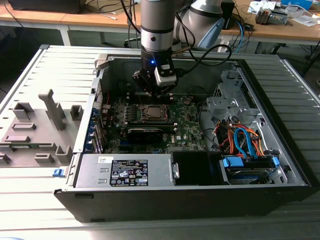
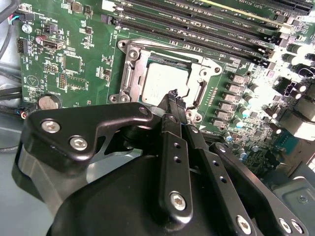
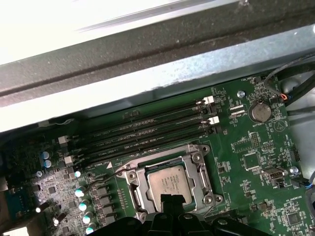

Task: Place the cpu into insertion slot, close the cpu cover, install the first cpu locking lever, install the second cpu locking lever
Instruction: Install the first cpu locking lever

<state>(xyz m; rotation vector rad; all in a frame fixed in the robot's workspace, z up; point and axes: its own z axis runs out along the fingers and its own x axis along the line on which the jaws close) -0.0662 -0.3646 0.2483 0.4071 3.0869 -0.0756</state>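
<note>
I'm working inside an open computer case (image 1: pixel 280 165) that lies on a ribbed grey table (image 1: pixel 30 210), with wooden desks (image 1: pixel 75 20) and loose cables behind it. My claw (image 2: pixel 173 94) hangs low over the green motherboard (image 2: pixel 78 64); its fingertips look pressed together with nothing between them, right at the far edge of the cpu (image 2: pixel 165 81), which sits in the insertion slot (image 3: pixel 167 183) with the cpu cover (image 2: pixel 129 73) framing it. Just beyond the claw run the long black memory slots (image 3: pixel 147 132). Off to its side sit a drive cage with blue and orange cables (image 1: pixel 242 140), and the power supply (image 1: pixel 125 172) lies nearer the case's front edge
</note>
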